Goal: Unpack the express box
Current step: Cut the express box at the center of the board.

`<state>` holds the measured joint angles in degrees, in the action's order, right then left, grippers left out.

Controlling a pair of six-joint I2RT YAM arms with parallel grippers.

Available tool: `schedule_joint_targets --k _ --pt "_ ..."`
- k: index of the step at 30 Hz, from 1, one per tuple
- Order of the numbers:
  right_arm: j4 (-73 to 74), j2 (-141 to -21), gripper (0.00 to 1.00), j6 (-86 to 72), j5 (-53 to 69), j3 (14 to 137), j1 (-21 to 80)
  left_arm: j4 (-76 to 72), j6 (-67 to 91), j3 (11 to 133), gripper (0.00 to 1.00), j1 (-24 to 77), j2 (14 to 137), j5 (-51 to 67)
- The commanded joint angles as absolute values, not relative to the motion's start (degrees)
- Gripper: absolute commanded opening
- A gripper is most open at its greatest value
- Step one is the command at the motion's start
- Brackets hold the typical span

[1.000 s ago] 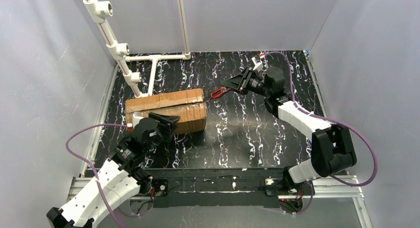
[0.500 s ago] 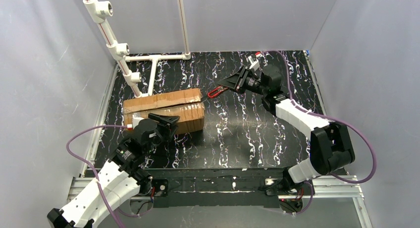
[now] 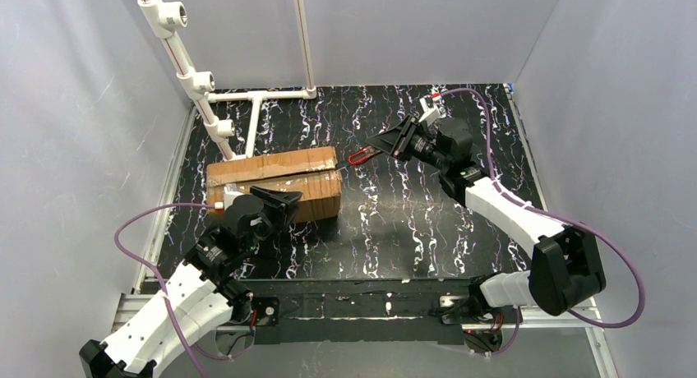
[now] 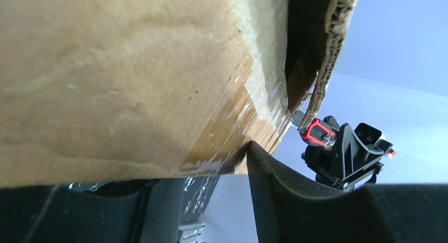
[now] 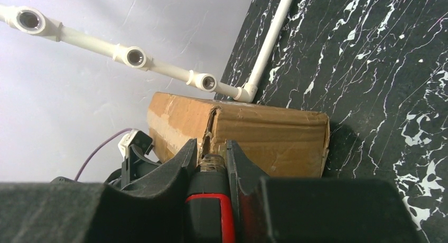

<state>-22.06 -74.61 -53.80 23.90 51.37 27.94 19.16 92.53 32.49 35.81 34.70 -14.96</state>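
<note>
Most is left to do: my right hand (image 5: pixel 212 161) grips a red-handled cutter (image 3: pixel 359 155) at the big brown taped cardboard box (image 3: pixel 271 168), my left hand (image 3: pixel 278 199) open beside it.

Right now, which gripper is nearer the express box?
Left: left gripper is against the express box, near side; right gripper, holding a red tool, is off its right end.

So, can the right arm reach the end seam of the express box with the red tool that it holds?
Probably yes. The right gripper holds the red tool with its tip at the gaping end seam of the express box, and nothing lies between them.
</note>
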Motion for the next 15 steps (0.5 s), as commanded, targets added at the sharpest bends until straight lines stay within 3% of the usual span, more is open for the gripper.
schedule_joint_targets --k 1,6,10,15 --pt "-14.24 -75.05 0.01 -50.60 23.35 50.75 35.84 15.33 92.38 31.80 0.40 35.51 35.72 -16.69" --pt "-1.75 -69.29 0.01 -43.23 14.27 52.11 37.58 14.37 92.05 31.91 0.39 35.51 35.46 -16.96" --pt "-2.04 -70.57 0.01 -46.60 13.91 53.29 42.39 13.86 91.73 31.80 0.39 35.51 35.67 -17.13" --pt "12.25 -65.83 0.01 -40.45 3.91 56.53 42.51 12.73 91.87 30.76 0.38 35.51 35.32 -17.27"
